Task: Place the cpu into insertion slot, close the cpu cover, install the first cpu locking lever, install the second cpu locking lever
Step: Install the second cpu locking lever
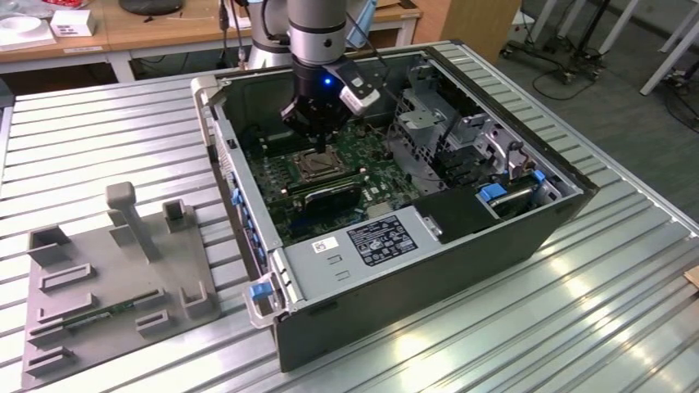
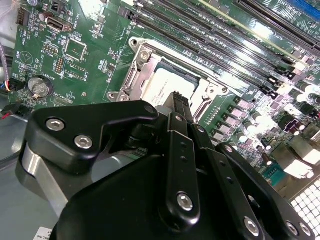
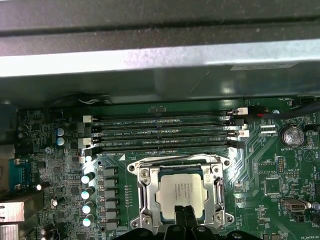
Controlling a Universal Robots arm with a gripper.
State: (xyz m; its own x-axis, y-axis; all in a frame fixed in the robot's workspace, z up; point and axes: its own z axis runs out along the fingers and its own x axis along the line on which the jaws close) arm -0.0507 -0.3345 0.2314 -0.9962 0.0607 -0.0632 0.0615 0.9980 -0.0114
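Note:
The cpu lies flat in the insertion slot, its silver-grey top showing through the cut-out of the cpu cover, which lies down around it. In the second wrist view the cpu sits inside the same silver frame. My gripper hangs just above the near edge of the chip, its two black fingers pressed together with nothing between them. In the exterior view the gripper is inside the open computer case, right over the socket.
Long black memory slots run beside the socket. Capacitors stand along one side. The case walls and a drive cage hem in the board. A grey fixture plate lies on the slatted table at the exterior view's left.

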